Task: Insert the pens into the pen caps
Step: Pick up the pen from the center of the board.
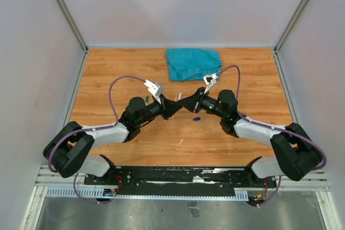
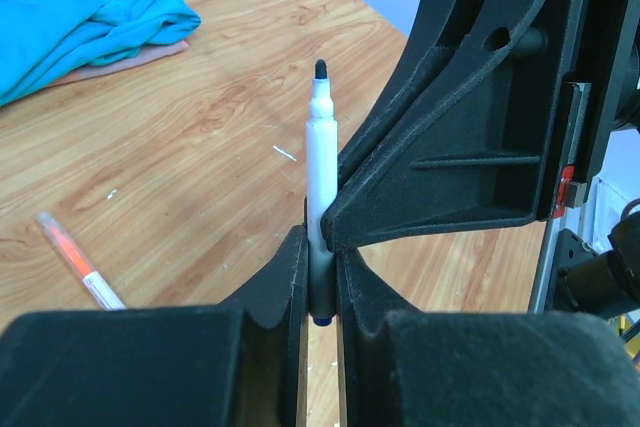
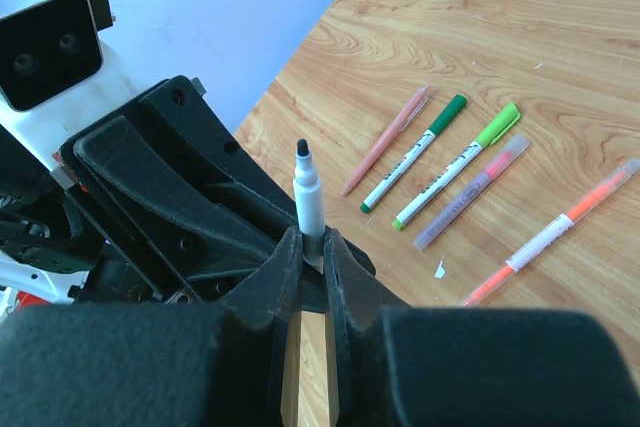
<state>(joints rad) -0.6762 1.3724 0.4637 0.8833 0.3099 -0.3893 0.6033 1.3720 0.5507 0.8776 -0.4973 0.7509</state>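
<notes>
Mid-surface (image 1: 108, 74), one uncapped pen (image 2: 321, 147), white barrel and dark tip, stands upright between the left fingers (image 2: 283, 282); these are clenched on its lower, blue-ended part; the right fingers (image 3: 350, 272) clamp the same barrel, one pressing it just beside the left pair; five other pens (image 3: 460, 162) lie side by side nearby; a small blue cap (image 1: 197, 118) sits near the right arm; from above, the grip is hidden.

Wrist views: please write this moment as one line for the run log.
left hand: shut on uncapped pen | right hand: shut on uncapped pen | tip: bare, no cap | other pens: lying on table
</notes>
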